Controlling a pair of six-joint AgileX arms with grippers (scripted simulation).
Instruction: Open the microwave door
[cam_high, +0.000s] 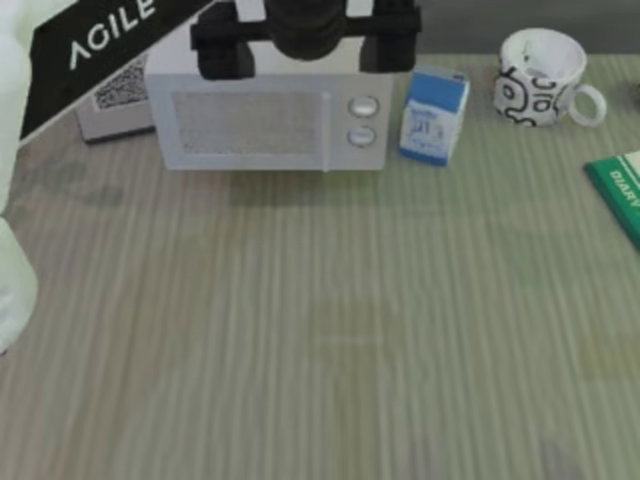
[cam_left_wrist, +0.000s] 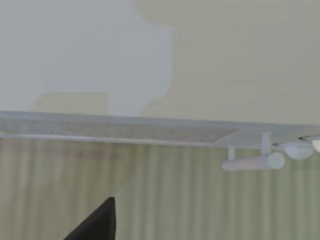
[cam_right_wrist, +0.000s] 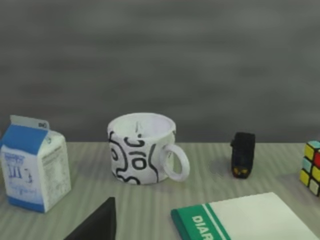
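Tabletop (cam_high: 320, 350): pale wood grain, front and middle bare. Everything sits along the far edge. Landmark is the microwave (cam_high: 270, 120), door shut, facing the camera. Framed QR-code sign (cam_high: 115, 100) touching or just beside its left end, partly hidden. Blue-white carton (cam_high: 433, 115) upright just right of its knob panel. Patterned mug (cam_high: 540, 78) further right of the carton. Green-spined diary (cam_high: 620, 190) well right of the microwave, at the tabletop's right edge. Small black object (cam_right_wrist: 243, 155) and colour cube (cam_right_wrist: 312, 167) beyond the mug.
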